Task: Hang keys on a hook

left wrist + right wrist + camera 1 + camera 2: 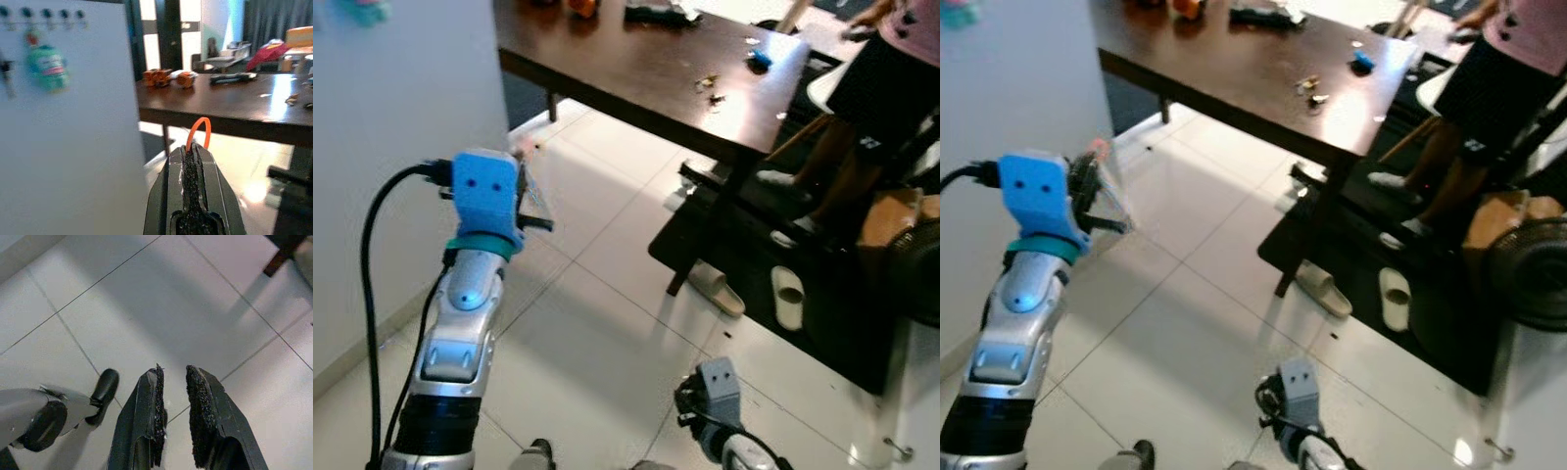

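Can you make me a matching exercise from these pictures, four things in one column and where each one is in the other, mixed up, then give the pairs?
Things:
1. thin orange loop
2. green tag-shaped keychain
3. pair of pale slippers
4. small bright blue object

Places:
A. at the edge of the dark rug
B. hanging from a hook on the white wall board
C. on the dark wooden table
D. pinched in the left gripper

Pairs: 1-D, 2-B, 3-A, 4-C
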Available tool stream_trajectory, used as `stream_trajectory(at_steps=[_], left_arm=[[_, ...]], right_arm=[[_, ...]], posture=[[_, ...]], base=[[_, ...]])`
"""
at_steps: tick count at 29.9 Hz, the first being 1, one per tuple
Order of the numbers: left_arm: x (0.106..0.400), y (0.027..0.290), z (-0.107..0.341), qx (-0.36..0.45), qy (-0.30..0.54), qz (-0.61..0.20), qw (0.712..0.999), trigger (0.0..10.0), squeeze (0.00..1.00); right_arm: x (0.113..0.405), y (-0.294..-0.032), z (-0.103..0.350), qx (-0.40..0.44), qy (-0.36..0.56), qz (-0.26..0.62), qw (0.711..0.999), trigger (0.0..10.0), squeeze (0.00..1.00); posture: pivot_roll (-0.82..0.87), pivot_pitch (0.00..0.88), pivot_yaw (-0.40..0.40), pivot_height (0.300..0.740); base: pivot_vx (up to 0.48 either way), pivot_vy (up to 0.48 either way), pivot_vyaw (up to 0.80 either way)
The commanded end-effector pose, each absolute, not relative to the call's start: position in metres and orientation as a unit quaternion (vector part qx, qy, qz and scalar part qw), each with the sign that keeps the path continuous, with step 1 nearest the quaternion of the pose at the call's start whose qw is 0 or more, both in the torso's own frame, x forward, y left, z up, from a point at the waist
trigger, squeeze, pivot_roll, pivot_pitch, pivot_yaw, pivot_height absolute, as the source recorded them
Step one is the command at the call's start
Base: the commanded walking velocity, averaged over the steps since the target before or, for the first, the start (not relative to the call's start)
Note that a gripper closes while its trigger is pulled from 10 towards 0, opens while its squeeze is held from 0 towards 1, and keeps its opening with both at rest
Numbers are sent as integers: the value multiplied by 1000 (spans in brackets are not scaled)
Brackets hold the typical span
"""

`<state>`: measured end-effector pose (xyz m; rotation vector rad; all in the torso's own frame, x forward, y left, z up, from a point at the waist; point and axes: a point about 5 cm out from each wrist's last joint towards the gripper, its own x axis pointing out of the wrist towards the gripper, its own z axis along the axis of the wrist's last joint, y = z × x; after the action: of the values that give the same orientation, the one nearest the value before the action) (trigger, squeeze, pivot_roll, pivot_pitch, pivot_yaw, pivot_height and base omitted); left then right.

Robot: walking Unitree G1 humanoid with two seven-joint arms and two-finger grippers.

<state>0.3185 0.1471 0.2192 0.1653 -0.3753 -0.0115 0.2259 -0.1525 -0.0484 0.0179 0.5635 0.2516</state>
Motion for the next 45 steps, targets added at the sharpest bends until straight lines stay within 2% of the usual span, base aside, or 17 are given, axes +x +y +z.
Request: stream_trajectory(at_steps=[1, 12, 28, 45], left_arm=[[318, 141, 215, 81, -177, -23, 981, 10000, 0], [318, 131, 225, 111, -217, -39, 969, 10000, 0], [318, 105, 242, 119, -266, -77, 954, 10000, 0], [320, 101, 256, 115, -295, -66, 946, 10000, 0]], right_arm=[[221, -158, -52, 4, 288, 117, 950, 10000, 0], [219, -158, -54, 3, 290, 112, 951, 10000, 0], [217, -159, -55, 9, 293, 101, 951, 10000, 0], [219, -158, -54, 4, 287, 106, 952, 10000, 0]], posture=[[-71, 92, -48, 740], [-76, 96, -41, 740], [-83, 100, -40, 740], [-82, 99, -42, 740]], base=[[0, 0, 800], [86, 0, 800], [480, 0, 0], [480, 0, 0]])
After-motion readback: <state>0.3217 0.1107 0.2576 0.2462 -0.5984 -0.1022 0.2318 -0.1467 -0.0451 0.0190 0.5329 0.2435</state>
